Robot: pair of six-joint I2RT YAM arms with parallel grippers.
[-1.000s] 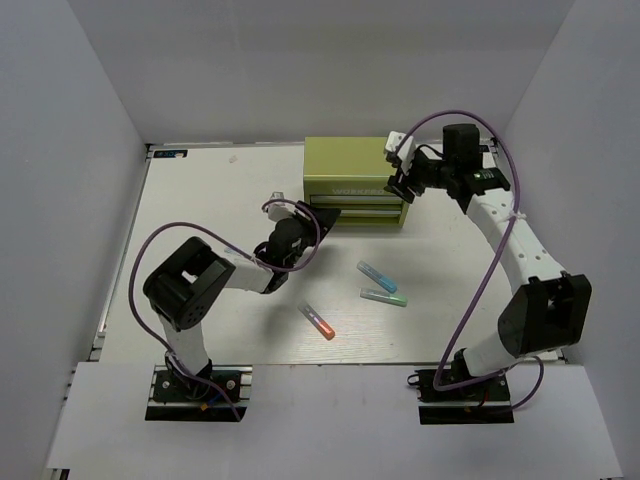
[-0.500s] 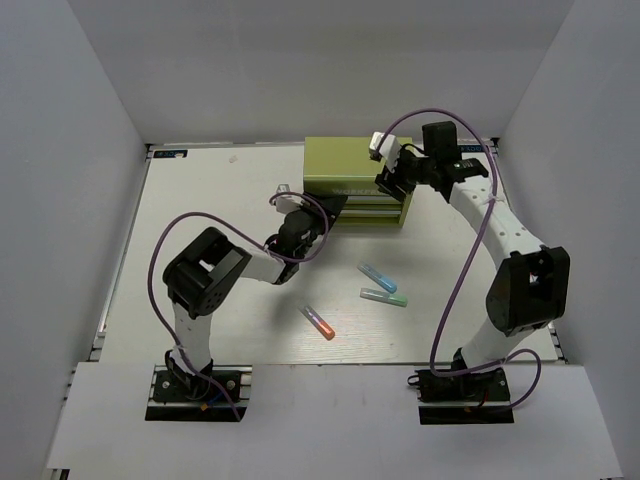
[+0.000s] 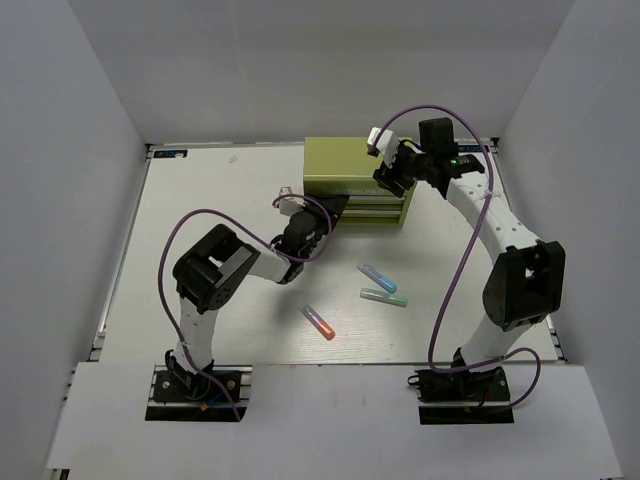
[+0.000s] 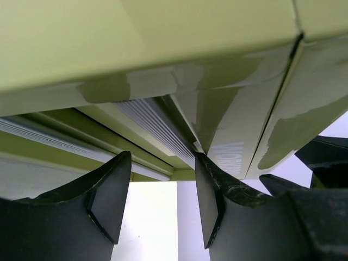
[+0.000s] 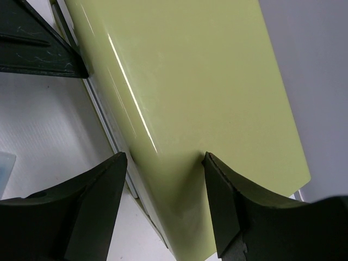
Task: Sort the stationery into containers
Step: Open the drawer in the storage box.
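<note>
Status | my left gripper (image 4: 162, 182) spread, empty, tips at the olive-green chest (image 4: 81, 38) drawer front | my right gripper (image 5: 166, 163) spread over its top edge, empty.

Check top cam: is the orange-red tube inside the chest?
No, the orange-red tube lies on the table, apart from the olive-green chest.
</note>
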